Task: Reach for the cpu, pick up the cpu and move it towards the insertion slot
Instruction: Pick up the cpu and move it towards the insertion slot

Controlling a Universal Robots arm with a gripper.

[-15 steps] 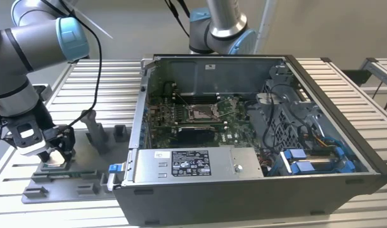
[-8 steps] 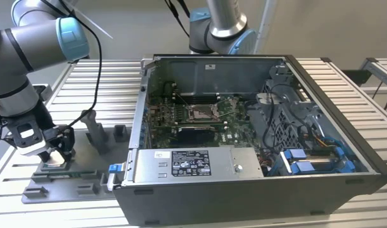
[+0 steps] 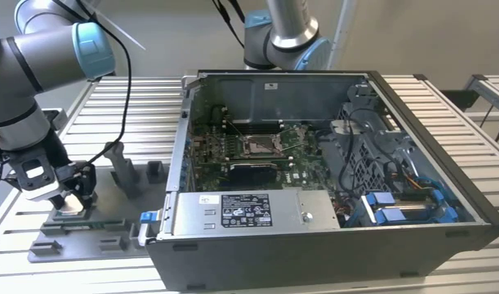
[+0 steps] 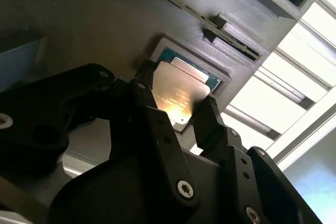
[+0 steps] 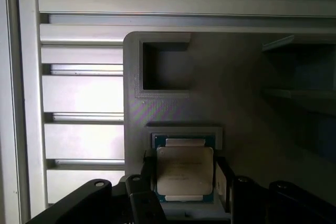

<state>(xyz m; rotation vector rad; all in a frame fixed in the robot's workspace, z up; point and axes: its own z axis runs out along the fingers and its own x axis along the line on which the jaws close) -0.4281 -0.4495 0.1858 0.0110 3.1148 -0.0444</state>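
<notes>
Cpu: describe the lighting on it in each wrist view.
Second wrist view: warm glare patch on the cpu, grey fixture around it dim. First wrist view: cpu evenly lit, no glare; table slats blown out white.

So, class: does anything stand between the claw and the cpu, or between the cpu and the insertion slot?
Nothing visible separates claw and cpu in the grey fixture. Toward the insertion slot, the computer case's side wall rises between.
</notes>
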